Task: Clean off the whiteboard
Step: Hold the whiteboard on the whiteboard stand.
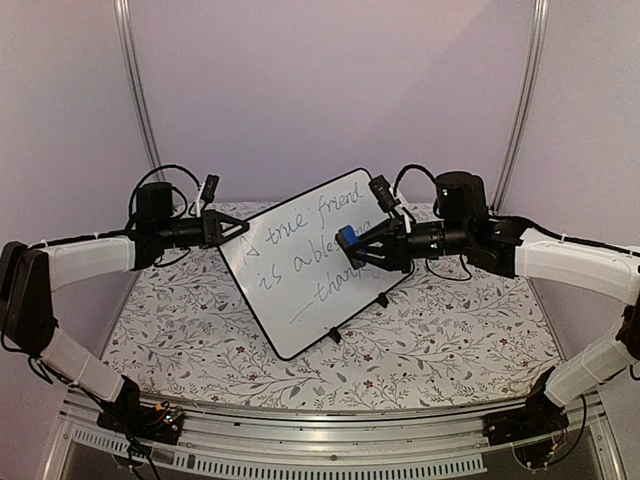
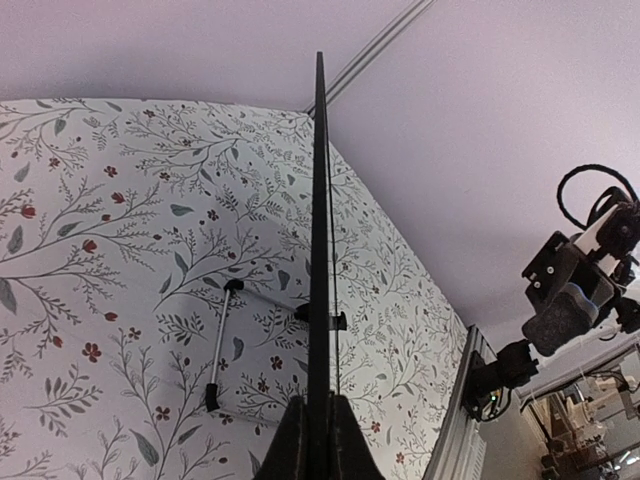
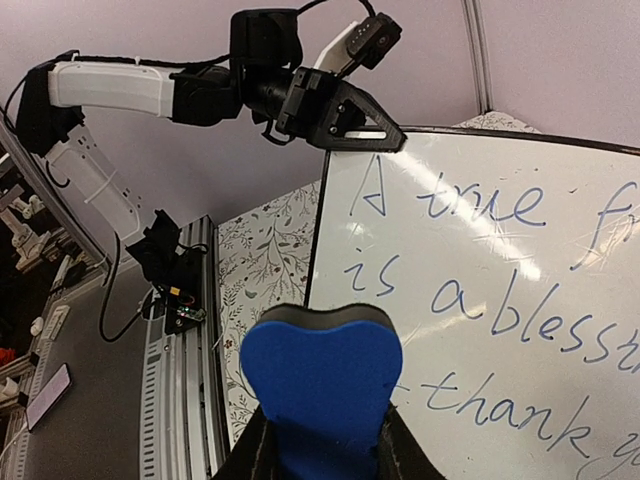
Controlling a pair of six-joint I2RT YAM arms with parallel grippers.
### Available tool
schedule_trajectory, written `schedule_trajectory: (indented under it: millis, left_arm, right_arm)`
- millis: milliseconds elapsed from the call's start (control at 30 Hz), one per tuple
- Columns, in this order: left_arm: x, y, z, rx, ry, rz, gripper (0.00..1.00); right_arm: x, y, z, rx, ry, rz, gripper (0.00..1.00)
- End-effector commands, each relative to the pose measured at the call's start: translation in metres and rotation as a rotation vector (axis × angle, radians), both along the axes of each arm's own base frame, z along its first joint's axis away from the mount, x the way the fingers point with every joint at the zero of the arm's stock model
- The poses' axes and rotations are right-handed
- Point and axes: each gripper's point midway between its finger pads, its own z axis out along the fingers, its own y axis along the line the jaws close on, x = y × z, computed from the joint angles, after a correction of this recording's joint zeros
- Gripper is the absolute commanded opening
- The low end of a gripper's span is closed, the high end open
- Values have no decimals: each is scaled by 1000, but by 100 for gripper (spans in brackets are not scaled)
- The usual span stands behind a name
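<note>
The whiteboard [image 1: 300,290] stands tilted in mid-table, with blue handwriting across its face [image 3: 500,300]. My left gripper [image 1: 236,228] is shut on the board's upper left corner. In the left wrist view the board shows edge-on as a thin black line [image 2: 319,220] running up from between the left gripper [image 2: 318,432]. My right gripper [image 1: 356,245] is shut on a blue eraser [image 1: 346,238] and holds it in front of the board's right half. In the right wrist view the eraser [image 3: 322,380] fills the right gripper [image 3: 322,440], just off the written surface. The left gripper [image 3: 352,128] pinches the corner there.
A floral cloth [image 1: 180,330] covers the table. An aluminium rail [image 1: 330,440] runs along the near edge. The board's small black feet [image 1: 336,336] rest on the cloth, and a thin metal stand leg [image 2: 224,340] lies behind the board. Purple walls and two metal poles [image 1: 138,90] close the back.
</note>
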Motion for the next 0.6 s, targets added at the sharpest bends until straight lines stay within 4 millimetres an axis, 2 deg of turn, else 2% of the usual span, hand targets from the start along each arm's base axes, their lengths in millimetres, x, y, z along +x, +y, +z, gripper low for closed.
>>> schedule_trajectory:
  millis: [0,33,167,233,300,500,567]
  left_arm:
    - [1,-1,3,-13,-21,-16,0]
    - [1,-1,3,-14,-21,-17,0]
    - [-2,-3,8,-21,-21,-12,0]
    - [-5,-5,11,-16,-26,0,0]
    - [-8,-8,12,2,-30,25,0]
    - [-21,-14,19,29,-59,90,0]
    - [-26,-13,19,18,-49,100,0]
  right_arm:
    - [4,5,8,-1,-30,-12,10]
    - [5,5,8,-4,-23,-21,13]
    - [8,9,2,-41,8,-45,13]
    - [9,13,-1,-59,-1,-63,12]
    - [9,18,-1,-72,-37,-83,7]
    - [12,38,2,-119,-142,-164,7]
    - [13,49,-5,-161,-167,-182,7]
